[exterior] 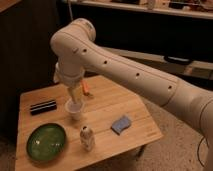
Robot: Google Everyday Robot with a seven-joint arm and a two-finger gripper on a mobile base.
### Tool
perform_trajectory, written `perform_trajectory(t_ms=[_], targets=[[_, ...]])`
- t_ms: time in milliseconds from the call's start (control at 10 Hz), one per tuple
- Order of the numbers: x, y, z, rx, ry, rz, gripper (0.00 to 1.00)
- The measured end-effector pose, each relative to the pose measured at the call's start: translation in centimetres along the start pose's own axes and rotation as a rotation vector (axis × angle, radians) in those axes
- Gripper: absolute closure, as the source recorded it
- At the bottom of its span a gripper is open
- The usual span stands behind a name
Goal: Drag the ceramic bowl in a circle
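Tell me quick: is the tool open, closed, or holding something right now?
Tool: open, holding nothing; it hangs high above the table, away from the green ceramic bowl.

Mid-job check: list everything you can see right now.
ceramic bowl: one, glossy green, table's near-left corner.
cup: one, white, mid-table.
black block: one, black, left side behind the bowl.
small bottle: one, whitish, upright, right of the bowl.
pad: one, blue-grey, table's right part.
orange item: one, orange, partly hidden behind the arm.
table: one, light wood, centre.
arm: one, white, reaching in from the right.
pincer: one, yellowish, open, high above the table.
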Motion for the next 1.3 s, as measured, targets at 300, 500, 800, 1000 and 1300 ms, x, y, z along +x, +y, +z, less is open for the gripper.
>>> perform_trajectory(t_ms=[300, 500, 800, 1000, 1300], targets=[[0.0, 0.0, 0.0, 0.002, 0.000, 0.001, 0.27], [-0.3, -0.3, 0.1, 0.012, -0.002, 0.026, 0.27], [-1.7, -2.1, 0.1, 0.002, -0.036, 0.262, 0.27], [-3.0, -4.1, -0.4, -0.037, -0.092, 0.504, 0.27], [-4.5, -6.2, -0.7, -0.085, -0.117, 0.800, 0.27]])
